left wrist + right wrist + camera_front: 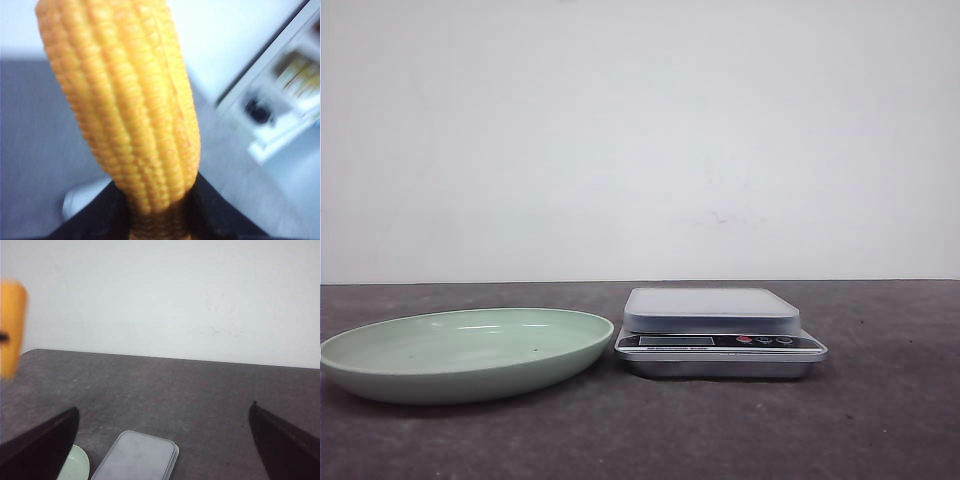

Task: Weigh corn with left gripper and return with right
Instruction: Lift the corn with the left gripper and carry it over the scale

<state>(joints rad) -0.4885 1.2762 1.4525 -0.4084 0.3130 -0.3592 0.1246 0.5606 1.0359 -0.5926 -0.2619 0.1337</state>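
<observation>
On the left of the dark table sits a pale green plate, and just to its right a silver kitchen scale, its platform bare. The left gripper pinches the corn at its lower end, held in the air. The right gripper hangs spread wide well short of the scale.
</observation>
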